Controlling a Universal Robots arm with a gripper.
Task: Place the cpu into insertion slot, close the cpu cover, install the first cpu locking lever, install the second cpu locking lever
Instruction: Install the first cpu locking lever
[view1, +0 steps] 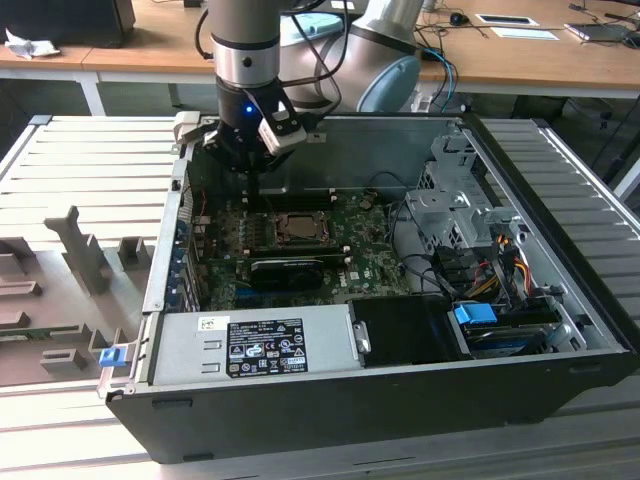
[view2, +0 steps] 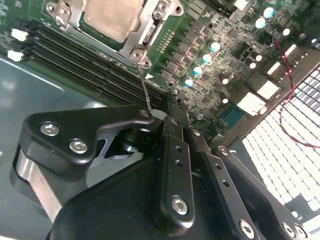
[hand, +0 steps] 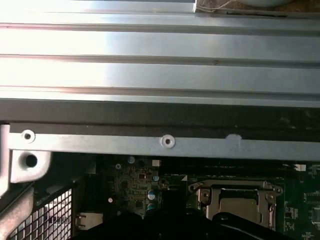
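Silver-grey cpu (view2: 107, 17) sits in the insertion slot (view2: 125, 46), cpu cover (view2: 148, 31) down over it. Gripper (view2: 167, 111) looks pinched together right at the thin wire locking lever (view2: 145, 90). I'd guess it's springy and slippery, best grabbed near its free end.

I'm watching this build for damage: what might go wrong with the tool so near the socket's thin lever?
The tool sits at the end of the thin locking lever; a sideways pull might bend it or let it slip. The memory slots and round capacitors lie close beside it, so a slip may scrape them.
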